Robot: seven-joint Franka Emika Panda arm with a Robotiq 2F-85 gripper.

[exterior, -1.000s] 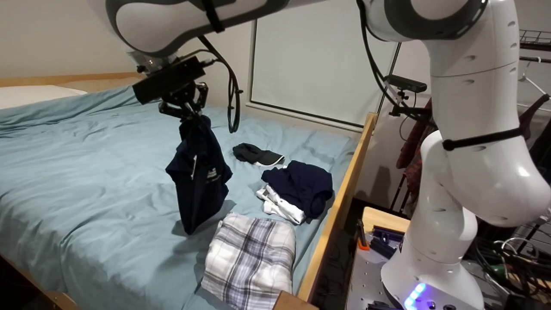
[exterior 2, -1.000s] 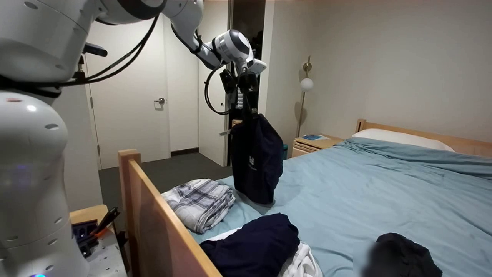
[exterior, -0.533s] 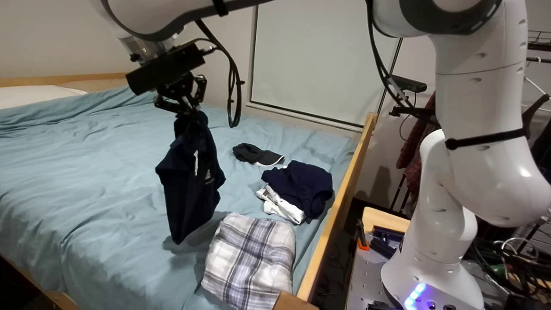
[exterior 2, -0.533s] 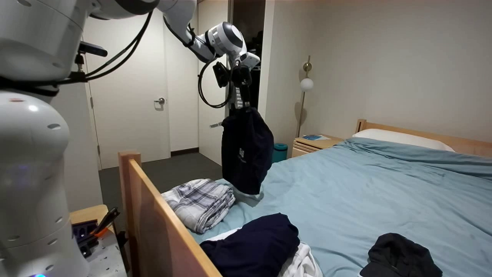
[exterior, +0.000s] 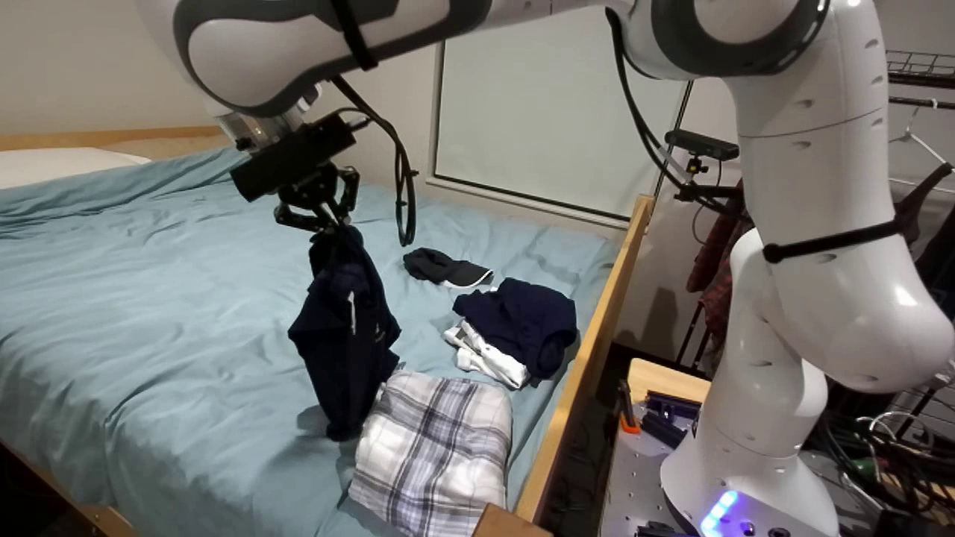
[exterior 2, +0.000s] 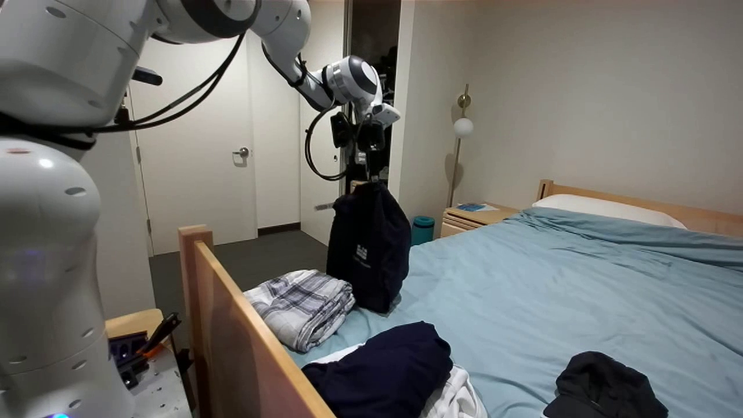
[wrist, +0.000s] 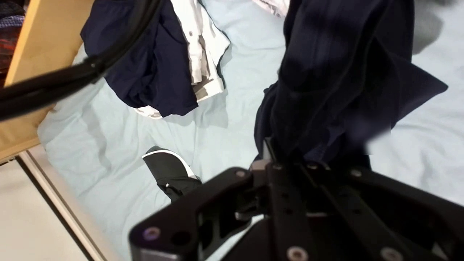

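Your hand [exterior: 337, 224] is clamped on the gathered top of a dark navy cloth [exterior 2: 370, 241], which hangs beneath it over the bed [exterior: 149, 313] in a boxy, bag-like shape. A small white print [exterior 2: 361, 252] marks one face, and a thin white strip [exterior: 353, 312] shows on another side. You cannot see into it, so you cannot tell whether it holds anything. Its lower end hangs just beside a folded plaid cloth [exterior: 440, 440]; you cannot tell whether the two touch, or whether the bottom meets the bed.

Near the plaid cloth, a navy garment [exterior: 526, 321] lies on top of a white garment [exterior: 489, 359], whose edges stick out from under it. A black cap [exterior: 444, 266] with white trim along its brim lies close to that pair, on the bed too. The wooden footboard [exterior 2: 244, 342] runs past these clothes, and at the opposite end of the bed a white pillow [exterior 2: 603, 210] lies against the headboard [exterior 2: 717, 220].

Beyond the footboard, the surface [exterior 2: 165, 386] carries the robot base [exterior: 753, 462], a black tool [exterior 2: 162, 331] with an orange part and a dark blue holder [exterior 2: 127, 345]; you cannot make out what the holder contains. In an exterior view, a wooden nightstand [exterior 2: 490, 216] has a flat blue item [exterior 2: 471, 206] on its top, a teal cylinder [exterior 2: 422, 232] stands beside it, and an open closet [exterior 2: 374, 29] contains shapes too dim for you to name.
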